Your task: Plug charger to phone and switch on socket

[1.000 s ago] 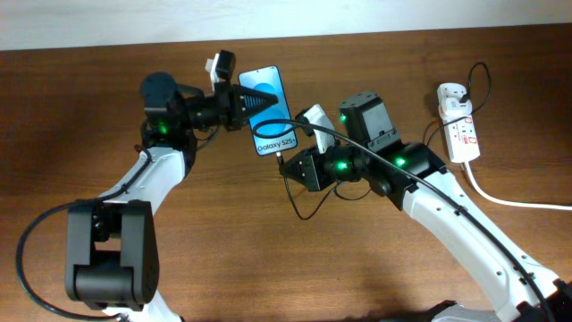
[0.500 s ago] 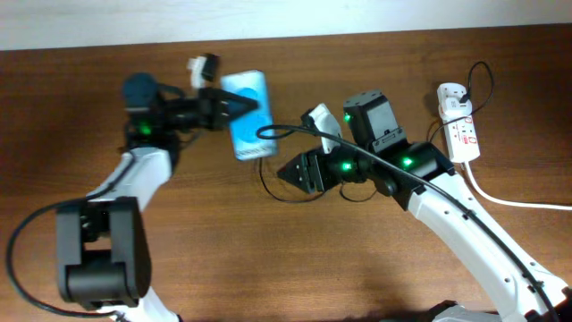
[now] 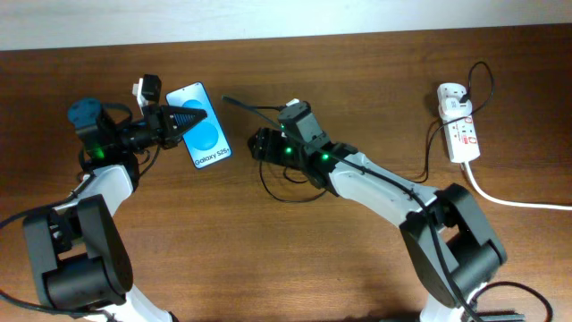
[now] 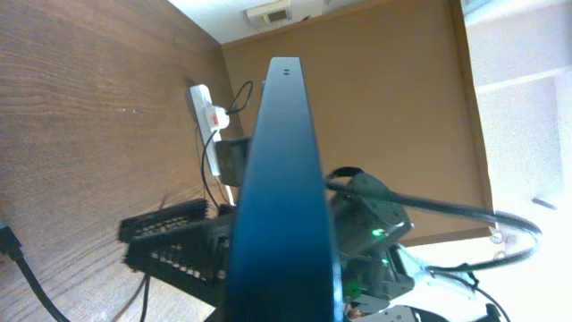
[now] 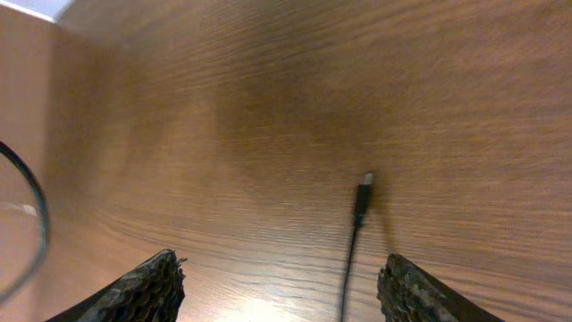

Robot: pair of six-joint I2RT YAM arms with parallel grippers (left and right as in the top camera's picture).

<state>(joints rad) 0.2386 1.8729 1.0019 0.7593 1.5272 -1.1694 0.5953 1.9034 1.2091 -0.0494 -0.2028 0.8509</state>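
Phone [image 3: 207, 143] is clamped by its front and back between the fingers of the left gripper [image 3: 181, 123], with its blue Galaxy S25 screen faced up toward the overhead camera, near the right gripper [image 3: 259, 145]. The right gripper's jaws are spread wide and nothing is held. The charger [image 5: 350, 259] connector tip [image 5: 365, 190] is seen on the wooden table [image 5: 223, 107] ahead of and between its fingers, touched by neither. The socket [image 3: 458, 130] is seen well apart from both grippers, far behind the right wrist
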